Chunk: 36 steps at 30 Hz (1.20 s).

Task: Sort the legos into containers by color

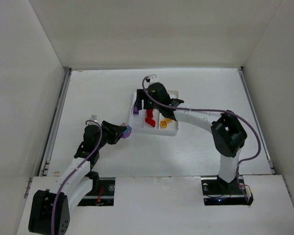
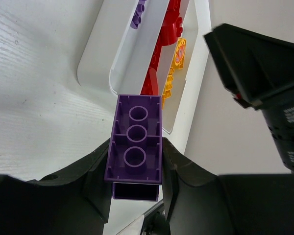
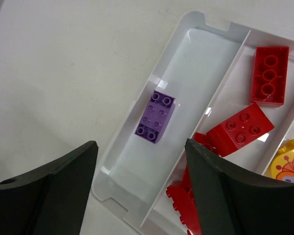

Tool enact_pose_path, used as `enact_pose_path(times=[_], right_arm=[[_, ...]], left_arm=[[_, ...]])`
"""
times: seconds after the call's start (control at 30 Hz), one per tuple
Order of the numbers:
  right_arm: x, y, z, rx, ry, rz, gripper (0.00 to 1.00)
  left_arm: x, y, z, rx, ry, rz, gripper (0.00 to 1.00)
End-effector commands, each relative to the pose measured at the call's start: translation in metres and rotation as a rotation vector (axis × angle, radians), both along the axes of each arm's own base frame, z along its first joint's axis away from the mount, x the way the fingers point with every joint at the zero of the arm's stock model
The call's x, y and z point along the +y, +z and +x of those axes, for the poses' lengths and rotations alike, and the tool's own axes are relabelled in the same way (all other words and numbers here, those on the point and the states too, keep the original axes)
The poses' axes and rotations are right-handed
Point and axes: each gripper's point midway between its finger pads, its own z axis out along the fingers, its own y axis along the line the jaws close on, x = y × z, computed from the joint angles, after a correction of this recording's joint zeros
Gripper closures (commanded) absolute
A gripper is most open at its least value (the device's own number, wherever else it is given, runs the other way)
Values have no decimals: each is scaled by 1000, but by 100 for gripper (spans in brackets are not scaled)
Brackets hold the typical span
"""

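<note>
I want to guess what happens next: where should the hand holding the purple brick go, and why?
Probably the left hand should carry its held purple brick over the tray's end compartment, where a loose purple brick already lies; red bricks sit in the next one. The open right hand hovers there, though.

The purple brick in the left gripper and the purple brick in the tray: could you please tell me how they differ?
The held purple brick is clamped in the left gripper, outside the tray; the tray's purple brick lies loose in an end compartment. The held purple brick shows its hollow underside; the tray's purple brick lies studs up. Both are purple.
</note>
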Motion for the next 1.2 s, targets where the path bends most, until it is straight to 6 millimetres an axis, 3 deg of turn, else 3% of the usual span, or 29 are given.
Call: enact_pose_path(times=[0.0, 0.1, 0.13, 0.2, 0.27, 0.4, 0.53, 0.87, 1.17], right_arm=[[3, 45, -5, -62, 16, 116, 25], [-11, 51, -20, -68, 1, 135, 42], [-13, 56, -33, -71, 13, 155, 49], [-12, 64, -68, -89, 61, 203, 52], [-14, 71, -99, -108, 107, 249, 45], [-13, 81, -151, -130, 203, 378, 16], [-4, 87, -184, -166, 319, 467, 10], [7, 82, -187, -244, 376, 402, 4], [4, 65, -181, -246, 338, 306, 2]], left_arm=[[-4, 29, 12, -97, 6, -17, 91], [-3, 36, 14, -112, 21, -29, 91], [-4, 37, 14, -114, 26, -30, 91], [-5, 41, 17, -123, 32, -32, 91], [-11, 47, 20, -132, 32, -46, 90], [-19, 59, 26, -147, 52, -98, 90], [-31, 72, 28, -144, 44, -181, 89], [-67, 95, 10, -103, -40, -341, 89], [-79, 96, -4, -69, -77, -389, 87]])
